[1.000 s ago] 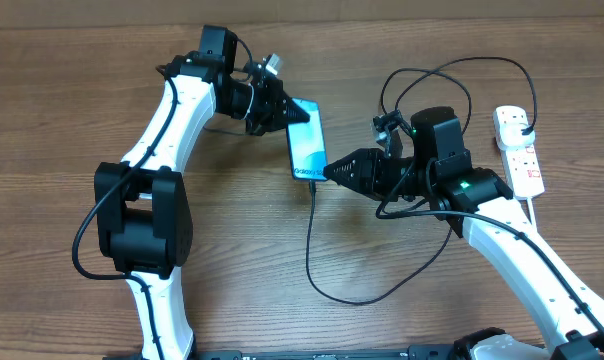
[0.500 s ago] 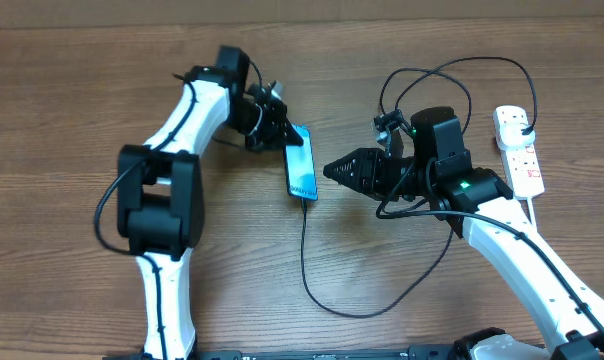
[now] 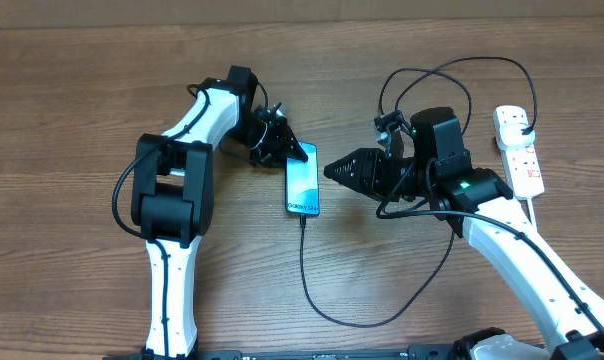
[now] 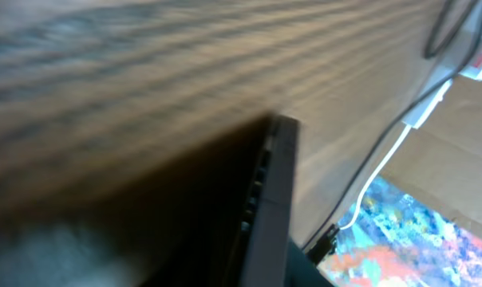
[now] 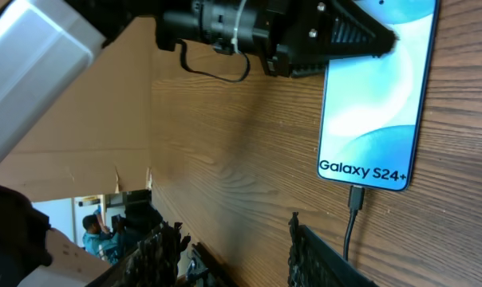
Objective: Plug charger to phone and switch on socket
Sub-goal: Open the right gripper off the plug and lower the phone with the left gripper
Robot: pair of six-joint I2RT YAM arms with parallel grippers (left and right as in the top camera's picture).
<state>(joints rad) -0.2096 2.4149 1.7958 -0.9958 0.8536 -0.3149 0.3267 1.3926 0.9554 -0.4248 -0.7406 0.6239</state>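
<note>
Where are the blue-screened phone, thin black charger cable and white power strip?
Blue-screened phone (image 3: 303, 178), overhead view, screen centre.
Thin black charger cable (image 3: 302, 255), overhead view, below phone.
White power strip (image 3: 522, 156), overhead view, mid-body.

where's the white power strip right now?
Overhead view, far right: the white elongated power strip with red-marked switches lies on the wooden table, just right of the right arm.

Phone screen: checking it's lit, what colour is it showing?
The phone glows light blue and white, with black Galaxy S24+ lettering; clearest in the right wrist view.
</note>
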